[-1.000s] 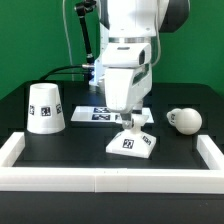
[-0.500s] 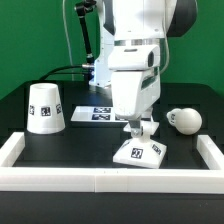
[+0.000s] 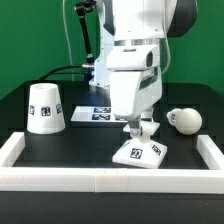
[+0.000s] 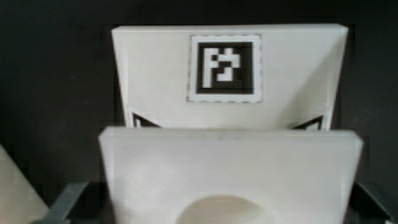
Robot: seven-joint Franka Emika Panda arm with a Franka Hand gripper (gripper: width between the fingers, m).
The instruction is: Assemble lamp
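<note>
The lamp's flat square base lies on the black table near the front wall, a tag on its sloping front. My gripper stands straight over its raised top with the jaws down on either side, shut on it. In the wrist view the base fills the picture, and dark fingers show at its sides. The cup-shaped shade stands mouth down at the exterior view's left. The round bulb lies on its side at the exterior view's right.
The marker board lies flat behind the gripper. A low white wall runs along the front and both sides of the table. Black cables hang behind the arm.
Over the last second the gripper and the base moved toward the exterior view's right and a little nearer the front wall. They have held still for the last half second.
</note>
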